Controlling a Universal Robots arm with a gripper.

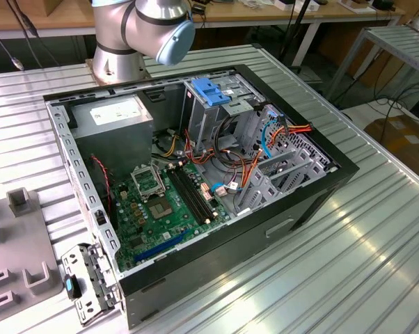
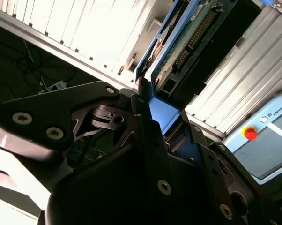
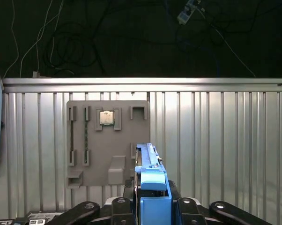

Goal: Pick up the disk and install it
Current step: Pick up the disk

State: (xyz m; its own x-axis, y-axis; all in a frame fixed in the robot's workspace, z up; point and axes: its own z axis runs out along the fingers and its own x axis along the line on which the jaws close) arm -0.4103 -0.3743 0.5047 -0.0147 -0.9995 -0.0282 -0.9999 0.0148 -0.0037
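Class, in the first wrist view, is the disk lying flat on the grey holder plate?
No: the disk stands edge-on, clamped between the jaws of the gripper, in front of the grey holder plate.

Exterior view overlooks the case [image 1: 265, 236]; both wrist views share the disk [image 2: 188, 37] [image 3: 150, 164].

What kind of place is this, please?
Probably a robotics lab or test workshop: an open computer case lies on a ribbed metal table, a robot arm stands beside it, its gripper holding the disk, and a wooden bench stands behind.
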